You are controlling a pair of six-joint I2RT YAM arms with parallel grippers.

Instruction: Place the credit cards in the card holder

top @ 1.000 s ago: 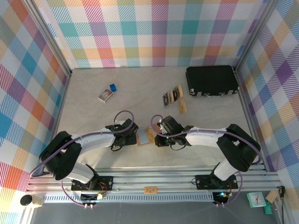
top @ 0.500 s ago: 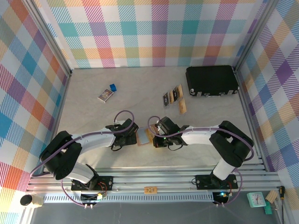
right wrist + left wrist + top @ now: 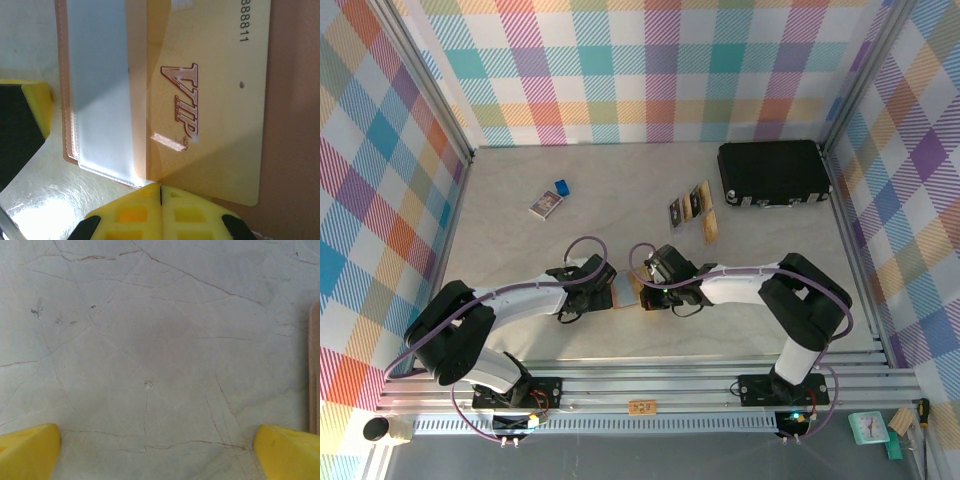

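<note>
The tan card holder (image 3: pixel 623 291) lies open on the table between my two grippers, its grey clear pocket (image 3: pixel 102 95) on the left half. A gold credit card (image 3: pixel 210 100) marked VIP lies on it, one long edge at the pocket's side. My right gripper (image 3: pixel 160 189) is shut, its tips at the card's near edge with nothing between them. My left gripper (image 3: pixel 156 452) stands wide open over bare table, and the holder's edge (image 3: pixel 315 365) lies just past its right finger. More credit cards (image 3: pixel 688 207), dark and tan, lie farther back, with one tan card (image 3: pixel 711 230) apart.
A large black case (image 3: pixel 775 172) stands at the back right. A small printed box (image 3: pixel 546 204) and a tiny blue object (image 3: pixel 561 187) lie at the back left. A yellow fingertip of the left gripper (image 3: pixel 32 105) sits close to the holder's left side.
My right gripper has slid left over the card holder and now covers more of it. The left arm has not moved.
</note>
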